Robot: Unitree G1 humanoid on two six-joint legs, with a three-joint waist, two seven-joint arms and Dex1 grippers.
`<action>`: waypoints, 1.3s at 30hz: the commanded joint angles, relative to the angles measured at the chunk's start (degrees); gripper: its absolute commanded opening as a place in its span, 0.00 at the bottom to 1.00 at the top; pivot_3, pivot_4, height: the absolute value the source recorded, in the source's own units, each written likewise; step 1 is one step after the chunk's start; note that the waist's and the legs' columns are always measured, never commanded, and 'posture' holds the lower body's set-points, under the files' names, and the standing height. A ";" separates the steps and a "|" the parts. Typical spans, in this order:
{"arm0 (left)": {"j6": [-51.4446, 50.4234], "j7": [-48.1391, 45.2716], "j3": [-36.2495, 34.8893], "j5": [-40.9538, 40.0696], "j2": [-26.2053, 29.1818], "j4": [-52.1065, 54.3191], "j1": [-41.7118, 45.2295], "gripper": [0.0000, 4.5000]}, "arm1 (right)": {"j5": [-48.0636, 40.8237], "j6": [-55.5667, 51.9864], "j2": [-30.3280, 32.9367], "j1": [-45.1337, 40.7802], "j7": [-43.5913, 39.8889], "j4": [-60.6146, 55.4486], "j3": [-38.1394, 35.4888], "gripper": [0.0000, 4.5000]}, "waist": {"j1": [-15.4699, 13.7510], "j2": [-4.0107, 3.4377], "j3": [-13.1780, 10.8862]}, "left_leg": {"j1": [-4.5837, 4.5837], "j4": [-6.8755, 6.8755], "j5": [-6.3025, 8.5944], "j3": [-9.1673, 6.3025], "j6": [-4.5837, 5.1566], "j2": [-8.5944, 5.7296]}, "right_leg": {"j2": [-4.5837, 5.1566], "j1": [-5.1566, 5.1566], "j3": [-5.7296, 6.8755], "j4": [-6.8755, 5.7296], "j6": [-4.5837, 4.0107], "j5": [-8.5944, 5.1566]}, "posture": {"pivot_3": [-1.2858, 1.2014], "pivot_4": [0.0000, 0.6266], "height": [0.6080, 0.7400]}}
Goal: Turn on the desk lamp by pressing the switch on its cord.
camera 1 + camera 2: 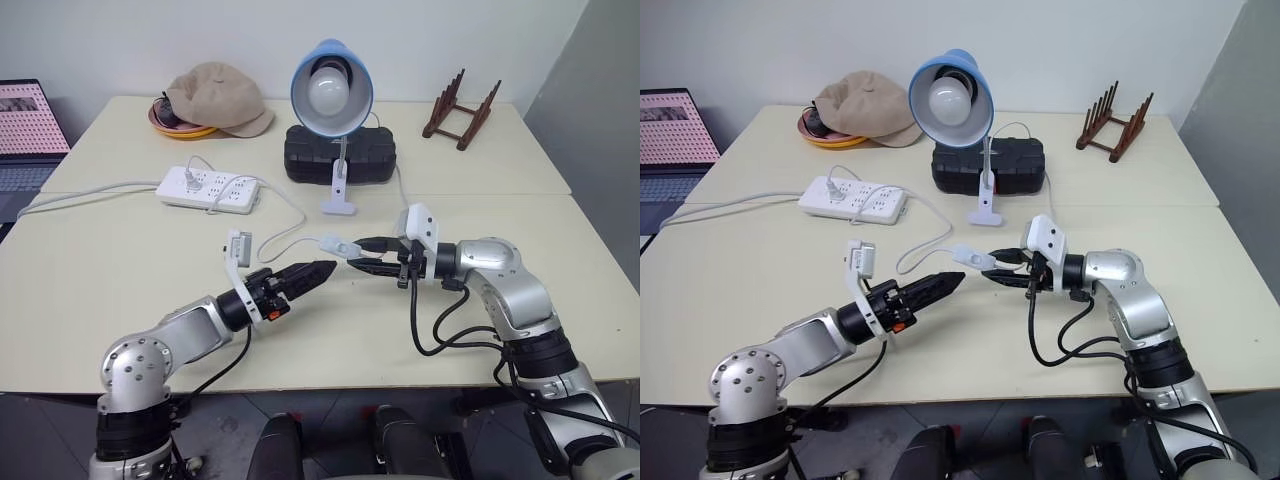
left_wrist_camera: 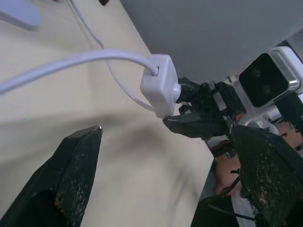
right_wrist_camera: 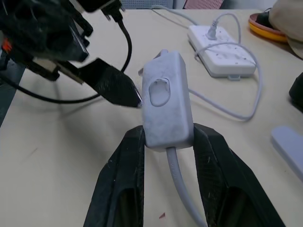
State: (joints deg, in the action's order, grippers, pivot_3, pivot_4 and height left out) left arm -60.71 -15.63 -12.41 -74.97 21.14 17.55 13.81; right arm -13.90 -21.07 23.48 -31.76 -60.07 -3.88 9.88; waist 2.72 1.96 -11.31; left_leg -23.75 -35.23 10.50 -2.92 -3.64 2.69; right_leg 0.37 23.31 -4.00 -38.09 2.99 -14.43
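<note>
The right end effector (image 1: 372, 256) is closed on the small white rectangular inline switch (image 3: 164, 105), pinching its sides between both black fingers and holding it lifted above the pale beige counter (image 1: 120, 290) near its middle. The left end effector (image 1: 318, 272), jaws spread wide and holding nothing, sits at about eight o'clock from the switch, its tips close beside it. The thin white cord (image 1: 285, 235) loops away from the switch. At twelve o'clock stands the blue-shaded desk lamp (image 1: 331, 88) with its large white bulb unlit. A long white power strip (image 1: 209, 190) lies at ten o'clock.
</note>
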 commanded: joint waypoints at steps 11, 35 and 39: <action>2.06 -4.00 2.06 1.60 -0.36 -2.14 3.91 1.00 | -3.34 -2.89 2.32 1.64 0.82 -6.69 -0.65 0.24 | 0.00 0.01 0.00 | -0.03 0.02 0.00 0.01 0.00 0.00 | 0.00 0.00 -0.01 0.08 0.05 0.02 | 0.52 0.24 1.00; 2.29 -4.10 0.52 0.42 -0.62 -1.67 2.81 0.11 | -4.94 -3.60 2.42 1.53 1.29 -7.95 0.88 0.24 | 0.01 0.01 0.00 | -0.04 0.03 0.00 0.01 0.00 0.00 | 0.01 0.01 -0.01 0.12 -0.07 -0.06 | 0.52 0.24 1.00; 2.13 -3.67 0.56 -0.21 -0.64 -1.33 2.75 0.11 | -4.93 -3.47 2.36 1.44 1.23 -7.66 0.90 0.24 | 0.01 0.01 0.00 | -0.04 0.03 0.01 0.01 0.00 0.00 | 0.01 0.01 -0.01 0.13 -0.08 -0.06 | 0.52 0.24 1.00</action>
State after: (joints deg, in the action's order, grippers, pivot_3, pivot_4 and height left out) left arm -59.30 -19.57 -11.01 -74.13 20.44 14.86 16.49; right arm -17.28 -25.02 25.95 -29.90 -58.59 -8.81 10.80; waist 2.73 1.97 -11.31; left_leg -23.80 -35.20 10.50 -2.90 -3.64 2.69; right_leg 0.37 23.32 -4.01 -37.96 2.90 -14.49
